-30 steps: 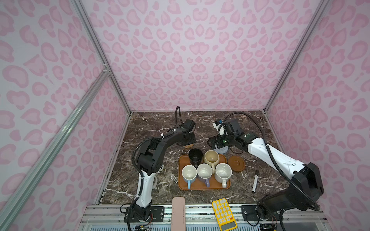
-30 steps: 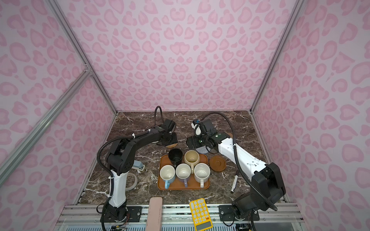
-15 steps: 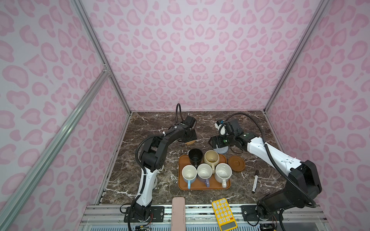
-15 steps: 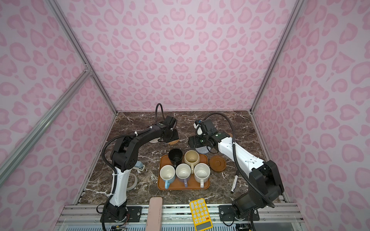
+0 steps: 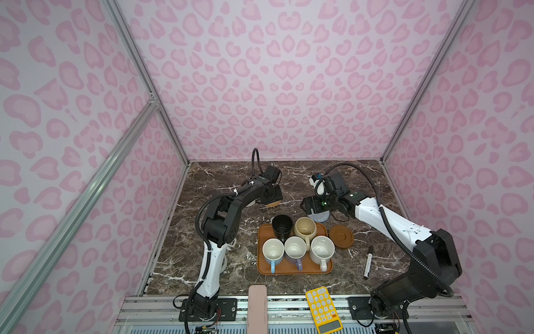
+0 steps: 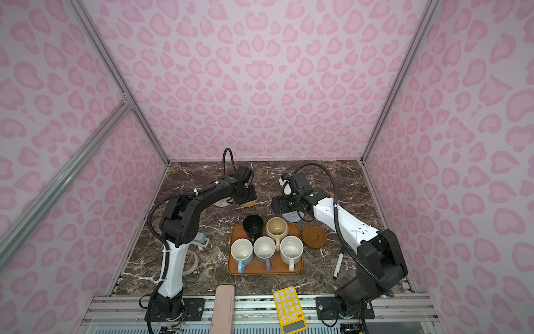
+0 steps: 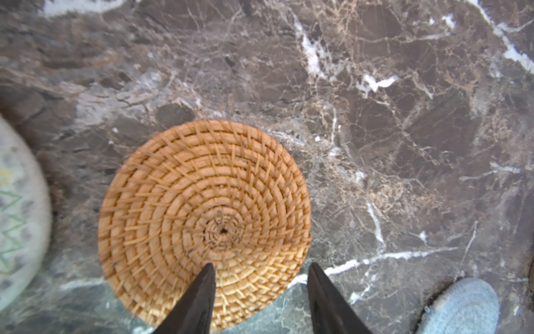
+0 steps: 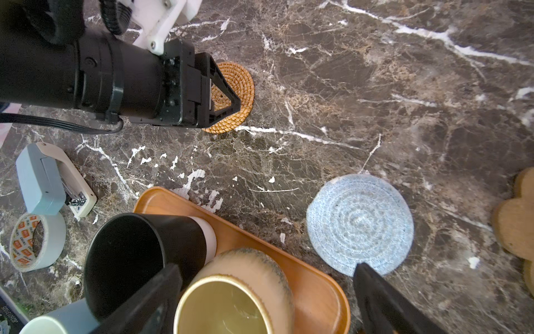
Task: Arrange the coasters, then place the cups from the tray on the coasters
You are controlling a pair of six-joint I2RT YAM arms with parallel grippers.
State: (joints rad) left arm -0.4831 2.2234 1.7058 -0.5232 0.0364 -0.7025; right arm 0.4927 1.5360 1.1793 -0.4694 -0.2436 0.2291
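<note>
The tan rattan coaster (image 7: 202,219) lies flat on the marble behind the tray. My left gripper (image 7: 261,277) hovers open over its edge, one finger above the mat and the other above bare table. A white woven coaster (image 6: 221,203) sits just left of it. The light blue coaster (image 8: 359,224), the brown saucer coaster (image 5: 341,236) and the paw-shaped coaster (image 8: 517,225) lie to the right. My right gripper (image 8: 268,284) is wide open above the cream cup (image 5: 304,228). The black (image 5: 281,227), light blue (image 5: 273,251), lavender (image 5: 295,248) and speckled white (image 5: 322,250) cups stand on the tray (image 5: 289,267).
A stapler (image 8: 49,185) and a tape ring (image 8: 37,243) lie left of the tray by the left arm's base. A marker (image 5: 368,261) lies right of the tray. A yellow calculator (image 5: 322,309) and a pink bar (image 5: 257,309) sit on the front rail.
The left arm has stretched slightly toward the back and the rattan coaster has shifted a little that way with it. The right arm has hardly moved.
</note>
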